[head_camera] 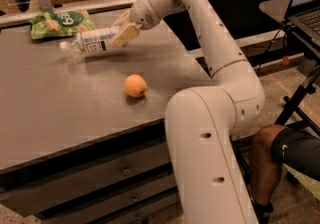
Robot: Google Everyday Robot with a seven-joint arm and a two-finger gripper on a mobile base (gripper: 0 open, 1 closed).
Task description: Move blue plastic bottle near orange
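Note:
The blue plastic bottle (92, 41) is held on its side just above the back of the grey table (60, 103), white cap pointing left. My gripper (121, 32) is at the bottle's right end, its cream fingers (126, 34) around the bottle's base. The orange (135, 86) sits on the table nearer the front, below and to the right of the bottle, apart from it.
A green snack bag (61, 23) lies at the back left, just behind the bottle's cap. My white arm stretches over the table's right edge. A seated person's leg (272, 158) and a laptop stand (305, 18) are at the right.

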